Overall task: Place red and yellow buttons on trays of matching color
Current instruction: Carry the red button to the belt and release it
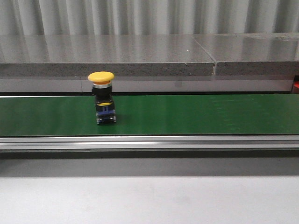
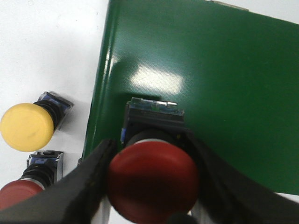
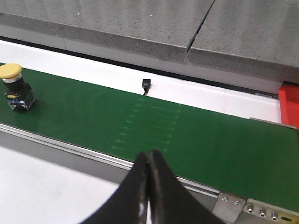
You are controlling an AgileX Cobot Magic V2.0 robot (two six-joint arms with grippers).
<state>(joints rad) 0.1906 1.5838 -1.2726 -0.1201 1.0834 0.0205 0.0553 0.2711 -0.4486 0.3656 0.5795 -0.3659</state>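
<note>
My left gripper (image 2: 150, 145) is shut on a red button (image 2: 152, 179), its dark fingers (image 2: 93, 170) pressing both sides of the cap. The button's black base stands at the edge of the green belt (image 2: 224, 84). A yellow button (image 1: 102, 97) stands upright on the belt (image 1: 196, 114) left of centre, and it also shows far off in the right wrist view (image 3: 13, 86). My right gripper (image 3: 149, 156) is shut with nothing in it, above the belt's near rail. A corner of the red tray (image 3: 289, 105) shows at the belt's far end. The yellow tray is out of view.
On the white table beside the belt lie another yellow button (image 2: 27, 127) and another red button (image 2: 18, 193). A grey stone ledge (image 1: 140, 56) runs behind the belt. A small black connector (image 3: 145, 85) sits on the white strip behind it.
</note>
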